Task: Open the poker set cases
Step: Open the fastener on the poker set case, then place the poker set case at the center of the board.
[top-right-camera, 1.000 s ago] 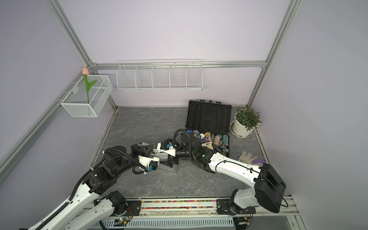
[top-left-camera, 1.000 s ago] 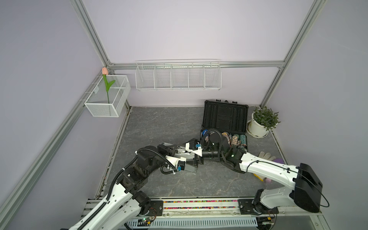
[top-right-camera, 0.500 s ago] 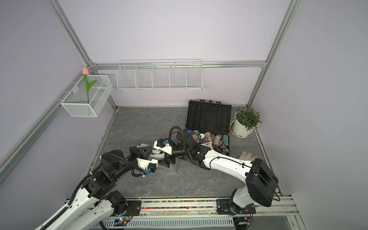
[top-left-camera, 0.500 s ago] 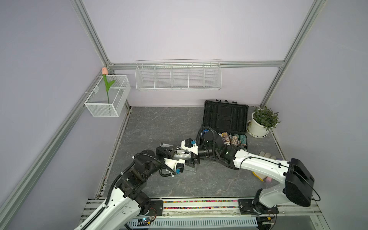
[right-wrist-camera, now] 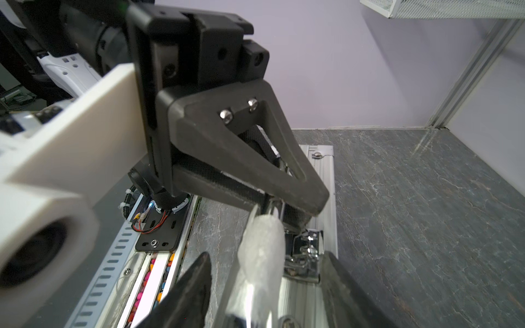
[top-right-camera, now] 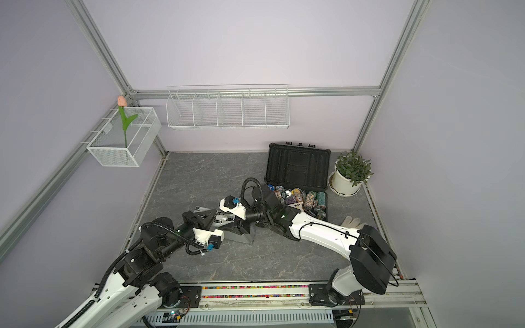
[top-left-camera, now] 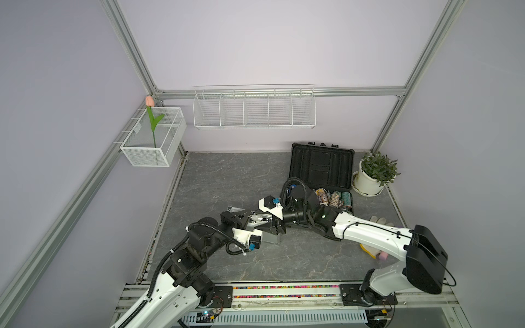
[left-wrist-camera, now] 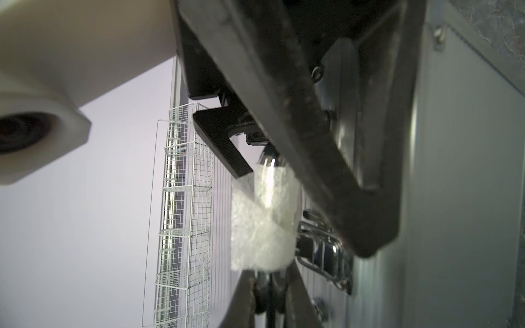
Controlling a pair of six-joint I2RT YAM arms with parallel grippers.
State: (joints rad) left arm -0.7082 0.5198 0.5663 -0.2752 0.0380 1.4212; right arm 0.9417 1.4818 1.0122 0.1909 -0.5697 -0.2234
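Brought right claw (right-wrist-camera: 265, 261) in, fingers apart yet narrowing around foam-wrapped handle (right-wrist-camera: 260, 241) of silver aluminium case (top-left-camera: 270, 238); left claw (right-wrist-camera: 274, 200) clamped on same handle just ahead. Handover to right claw likely next.

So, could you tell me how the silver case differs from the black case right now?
The silver case is ribbed metal; the black case is dark plastic and looks larger. The black case stands open, lid upright, chips showing; the silver case shows no inside and looks shut. The left gripper is shut on the silver case's handle and the right gripper straddles it, while the black case is untouched. Both sit on the grey table.
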